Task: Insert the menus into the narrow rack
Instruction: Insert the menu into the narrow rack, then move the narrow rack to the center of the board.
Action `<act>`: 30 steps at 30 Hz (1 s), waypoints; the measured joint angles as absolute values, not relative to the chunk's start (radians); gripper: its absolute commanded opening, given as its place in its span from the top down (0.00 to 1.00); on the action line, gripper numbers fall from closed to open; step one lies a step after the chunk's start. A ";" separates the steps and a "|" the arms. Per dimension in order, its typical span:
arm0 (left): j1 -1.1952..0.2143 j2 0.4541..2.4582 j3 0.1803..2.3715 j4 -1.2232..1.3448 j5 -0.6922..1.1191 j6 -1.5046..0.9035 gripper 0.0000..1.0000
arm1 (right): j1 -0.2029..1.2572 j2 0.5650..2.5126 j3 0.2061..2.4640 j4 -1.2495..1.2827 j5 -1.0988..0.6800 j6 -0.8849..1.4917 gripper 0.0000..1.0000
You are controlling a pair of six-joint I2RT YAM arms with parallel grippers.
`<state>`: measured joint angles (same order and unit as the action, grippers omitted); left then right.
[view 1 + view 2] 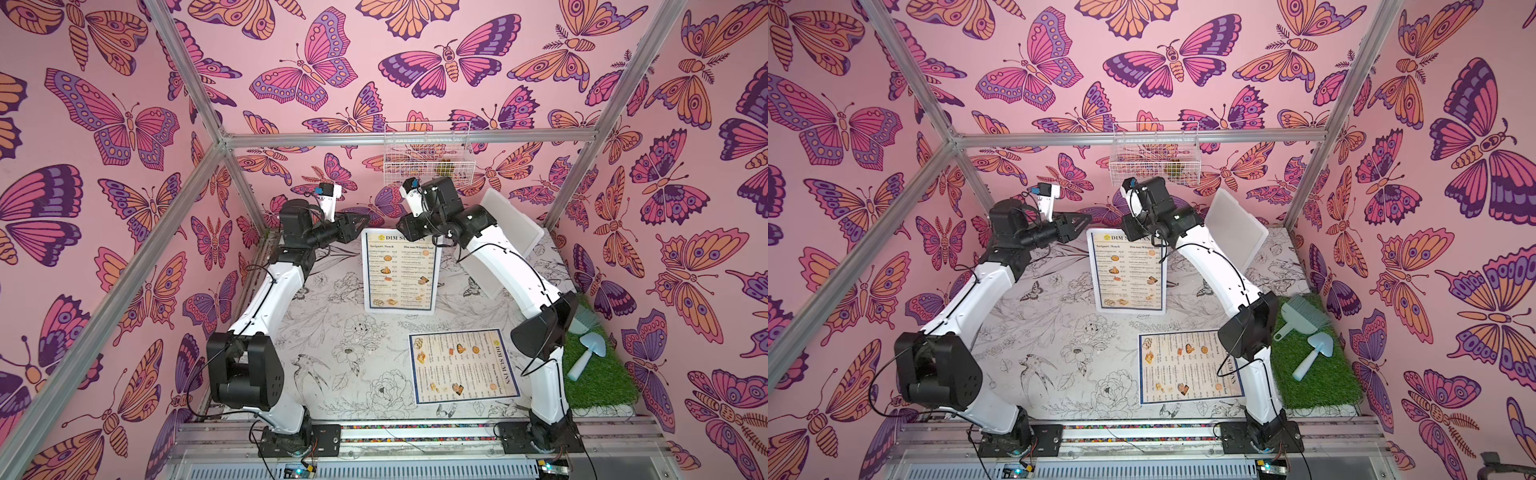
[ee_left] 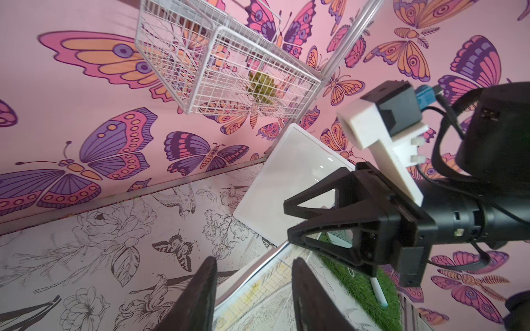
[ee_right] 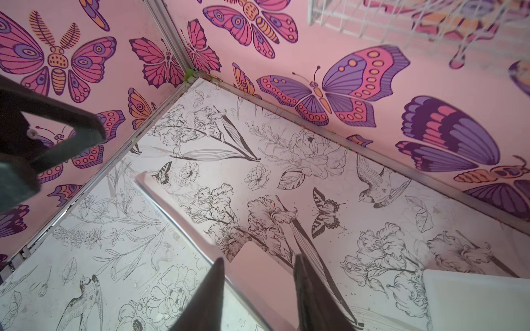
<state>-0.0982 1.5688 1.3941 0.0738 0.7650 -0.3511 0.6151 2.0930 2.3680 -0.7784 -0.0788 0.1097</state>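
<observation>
One menu (image 1: 399, 274) sits at the back middle of the table, its "DIM SUM INN" heading at the top. Both grippers are up near its top edge. My left gripper (image 1: 363, 222) is at its left corner, my right gripper (image 1: 402, 231) over the heading. In the left wrist view my left gripper (image 2: 255, 259) is open, with the menu's edge (image 2: 258, 283) showing beyond the fingers. In the right wrist view my right gripper (image 3: 259, 258) is also open above the menu's edge (image 3: 183, 229). The other menu (image 1: 463, 365) lies flat at the front right. The white wire rack (image 1: 426, 166) hangs on the back wall above the grippers.
A white board (image 1: 507, 232) leans in the back right corner. A green turf mat (image 1: 598, 374) at the right carries a dustpan brush (image 1: 1304, 316) and a small pale scoop (image 1: 590, 353). Something yellow-green (image 1: 442, 168) sits in the rack. Aluminium frame posts stand at the corners.
</observation>
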 measured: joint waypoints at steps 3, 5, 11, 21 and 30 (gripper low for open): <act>-0.126 1.488 1.379 0.002 0.650 -0.335 0.46 | 0.609 2.032 2.319 -0.755 -0.043 0.096 0.45; -0.167 1.414 1.347 -0.045 0.560 -0.318 0.44 | 0.598 1.922 2.173 -0.714 -0.019 0.094 0.39; -0.330 1.234 1.167 -0.121 0.343 -0.302 0.36 | 0.549 1.509 1.580 -0.529 0.031 0.129 0.24; -0.470 1.180 0.828 -0.112 0.149 -0.358 0.21 | 0.541 1.404 1.043 -0.254 -0.036 0.207 0.29; -0.374 1.197 0.772 -0.021 0.094 -0.355 0.01 | 0.536 1.554 1.026 -0.125 -0.027 0.245 0.42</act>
<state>-0.3737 1.1969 0.7723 -0.0208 0.0937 -0.3546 0.5362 1.5539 1.0256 -0.1253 -0.0273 0.2451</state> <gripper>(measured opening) 0.990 0.599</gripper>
